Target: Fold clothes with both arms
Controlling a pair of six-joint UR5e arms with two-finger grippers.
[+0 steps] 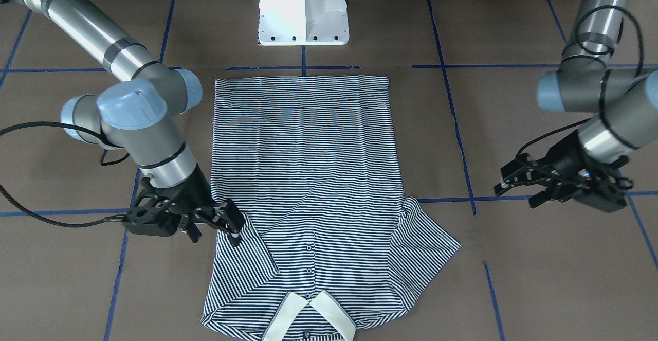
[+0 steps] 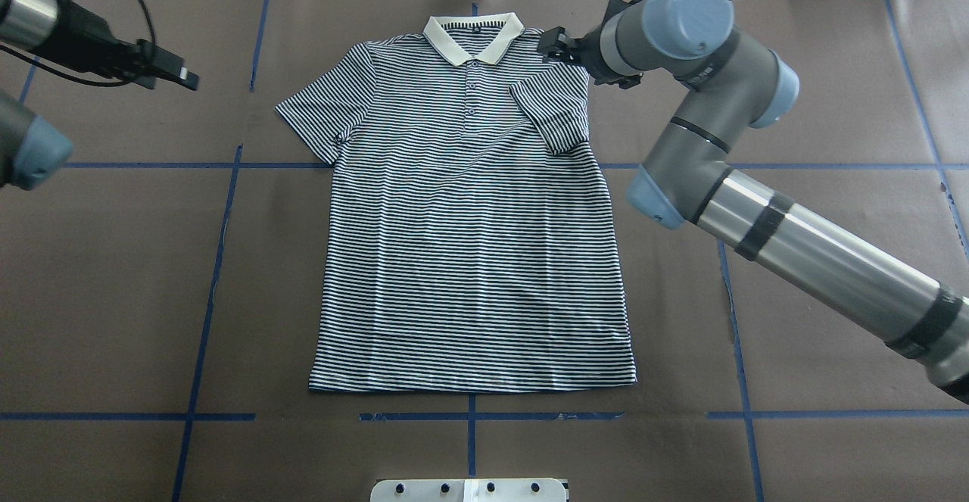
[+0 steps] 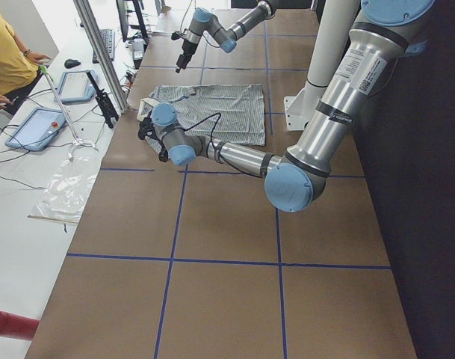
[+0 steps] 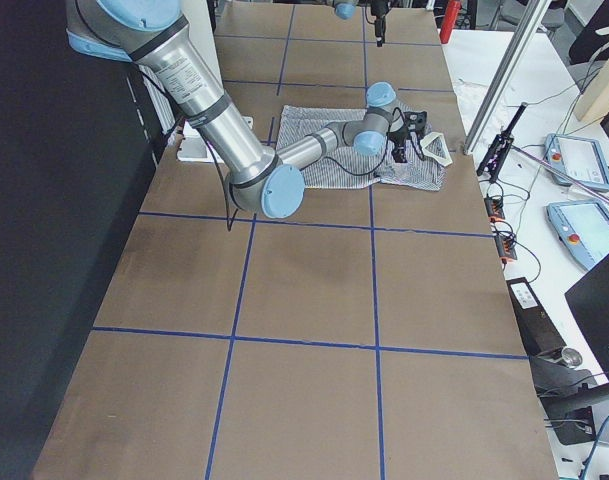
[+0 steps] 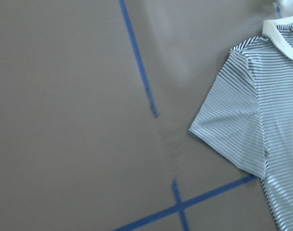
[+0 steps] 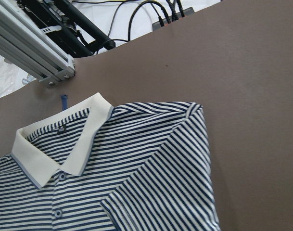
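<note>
The striped polo shirt lies flat and face up, its cream collar at the far edge from the robot. One sleeve is folded inward onto the chest; the other sleeve lies spread out. My right gripper hovers at the shoulder beside the folded sleeve; it looks open and holds nothing. My left gripper is open and empty, well off the shirt's spread sleeve. The left wrist view shows that sleeve. The right wrist view shows collar and folded sleeve.
The white pedestal base stands just behind the shirt's hem. Blue tape lines grid the brown table. An aluminium frame with cables stands beyond the collar. A side desk with tablets and a person are past the table's far edge.
</note>
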